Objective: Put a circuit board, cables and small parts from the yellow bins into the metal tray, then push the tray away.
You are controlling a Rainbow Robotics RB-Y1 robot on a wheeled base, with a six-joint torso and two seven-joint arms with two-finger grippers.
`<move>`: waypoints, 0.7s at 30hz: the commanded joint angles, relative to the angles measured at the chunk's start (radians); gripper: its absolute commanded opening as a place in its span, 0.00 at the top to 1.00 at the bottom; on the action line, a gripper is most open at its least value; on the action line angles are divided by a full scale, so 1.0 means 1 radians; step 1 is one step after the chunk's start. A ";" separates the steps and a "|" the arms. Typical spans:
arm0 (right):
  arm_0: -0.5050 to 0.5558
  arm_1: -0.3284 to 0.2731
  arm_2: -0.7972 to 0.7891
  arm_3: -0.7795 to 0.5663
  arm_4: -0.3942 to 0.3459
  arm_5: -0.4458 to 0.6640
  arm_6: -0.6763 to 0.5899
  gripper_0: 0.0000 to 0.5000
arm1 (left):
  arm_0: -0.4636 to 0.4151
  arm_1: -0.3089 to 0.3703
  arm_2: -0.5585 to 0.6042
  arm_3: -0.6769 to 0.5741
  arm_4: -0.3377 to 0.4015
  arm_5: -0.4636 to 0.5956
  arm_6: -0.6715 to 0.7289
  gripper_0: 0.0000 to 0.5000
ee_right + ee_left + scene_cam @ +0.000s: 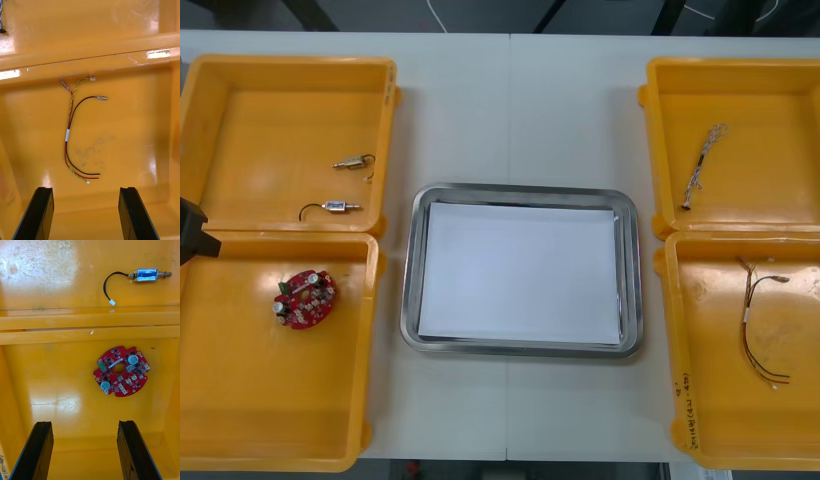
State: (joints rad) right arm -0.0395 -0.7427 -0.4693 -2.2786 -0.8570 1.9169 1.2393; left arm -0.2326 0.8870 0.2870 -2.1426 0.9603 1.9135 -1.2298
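At left, the left gripper (84, 423) hangs spread and empty facing the circuit board (120, 371); the right gripper (86, 189), likewise spread, faces the cable (67, 135).

You have the tray (412, 262) at the middle of the table (510, 110), two bins on each side. Far left bin (240, 110): two parts (354, 161). Near left bin (270, 400): the board (305, 298). Far right bin (770, 110): a twisted cable (703, 165). Near right bin (740, 420): the other cables (752, 320).

Twisted blue and white cable (1, 18) cut off in right wrist view, right yellow bins (770, 110) clipped in front view
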 commanded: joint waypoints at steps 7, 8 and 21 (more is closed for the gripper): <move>0.013 -0.015 -0.011 -0.016 0.001 0.003 -0.009 0.00 | 0.050 0.032 -0.003 -0.014 0.009 0.006 0.027 0.00; 0.013 -0.015 -0.011 -0.016 0.001 0.003 -0.009 0.00 | 0.053 0.032 -0.003 -0.013 0.008 0.006 0.026 0.00; -0.010 -0.012 -0.025 -0.039 0.007 0.003 -0.011 0.00 | 0.058 0.023 -0.011 -0.017 -0.045 0.006 0.046 0.00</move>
State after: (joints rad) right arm -0.0399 -0.7427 -0.4697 -2.2816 -0.8572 1.9169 1.2393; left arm -0.1915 0.8869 0.2846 -2.1423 0.9436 1.9137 -1.2294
